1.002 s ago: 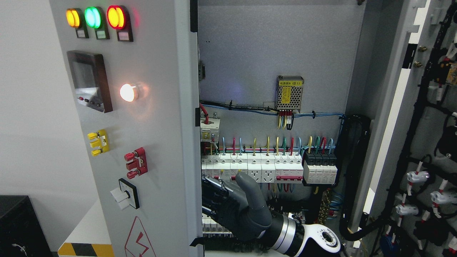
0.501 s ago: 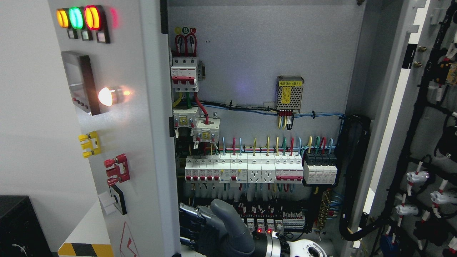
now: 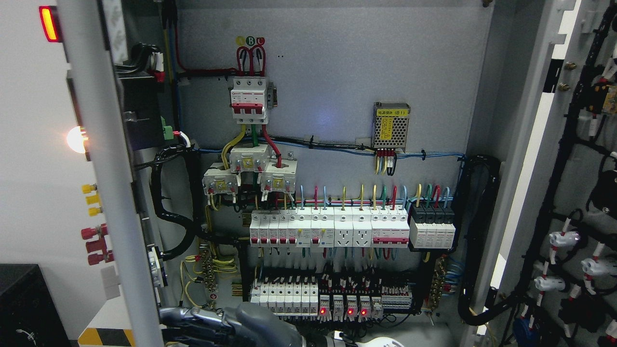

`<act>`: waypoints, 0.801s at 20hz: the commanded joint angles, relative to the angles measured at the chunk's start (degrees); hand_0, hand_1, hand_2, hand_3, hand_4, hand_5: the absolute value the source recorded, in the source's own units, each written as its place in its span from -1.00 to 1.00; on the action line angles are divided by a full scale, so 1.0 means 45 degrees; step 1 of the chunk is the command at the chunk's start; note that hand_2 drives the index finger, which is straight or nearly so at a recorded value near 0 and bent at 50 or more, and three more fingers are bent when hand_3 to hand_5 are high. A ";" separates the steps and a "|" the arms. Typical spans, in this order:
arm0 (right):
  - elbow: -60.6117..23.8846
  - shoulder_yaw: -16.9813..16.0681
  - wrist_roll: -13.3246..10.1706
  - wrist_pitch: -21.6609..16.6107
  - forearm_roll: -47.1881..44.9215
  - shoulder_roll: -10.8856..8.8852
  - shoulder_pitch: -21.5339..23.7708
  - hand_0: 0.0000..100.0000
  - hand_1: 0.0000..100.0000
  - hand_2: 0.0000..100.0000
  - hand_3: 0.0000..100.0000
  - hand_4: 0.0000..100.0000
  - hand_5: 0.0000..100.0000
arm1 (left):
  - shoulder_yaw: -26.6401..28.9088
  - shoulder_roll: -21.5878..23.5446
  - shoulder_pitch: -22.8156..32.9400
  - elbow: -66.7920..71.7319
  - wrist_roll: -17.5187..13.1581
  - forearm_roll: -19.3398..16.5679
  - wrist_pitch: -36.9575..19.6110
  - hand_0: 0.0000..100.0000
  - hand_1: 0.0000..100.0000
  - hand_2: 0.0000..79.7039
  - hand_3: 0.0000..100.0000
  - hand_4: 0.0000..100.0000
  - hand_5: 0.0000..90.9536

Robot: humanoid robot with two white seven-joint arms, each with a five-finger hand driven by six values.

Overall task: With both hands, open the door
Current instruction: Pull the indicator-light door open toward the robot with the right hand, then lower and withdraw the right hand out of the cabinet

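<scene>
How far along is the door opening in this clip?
Mostly done. The right door stands wide open, its wiring side showing. The left door is swung almost edge-on, so the breakers and the whole interior show. In hand: the right hand at the bottom edge sits by the left door's lower edge; contact is unclear. Left: perhaps a final push wider, then pulling the hand back. The left hand is out of view.

White wall (image 3: pixel 29 96) at left, black box (image 3: pixel 24 303) bottom left, yellow-black hazard strip (image 3: pixel 106 336) nr floor.
</scene>
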 commanded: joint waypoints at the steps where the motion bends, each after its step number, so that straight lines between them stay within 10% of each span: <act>1: -0.0101 0.1882 -0.0067 0.0003 0.0797 0.1030 -0.0163 -1.00 -1.00 -1.00 -1.00 -1.00 -1.00 | 0.0001 0.0000 0.0196 -0.0014 0.0007 0.0000 -0.0009 -1.00 -1.00 -1.00 -1.00 -1.00 -1.00; 16: 0.0309 0.2041 -0.0106 0.0022 0.0876 0.1128 -0.0279 -1.00 -1.00 -1.00 -1.00 -1.00 -1.00 | 0.0001 0.0000 0.0196 -0.0014 0.0007 0.0000 -0.0009 -1.00 -1.00 -1.00 -1.00 -1.00 -1.00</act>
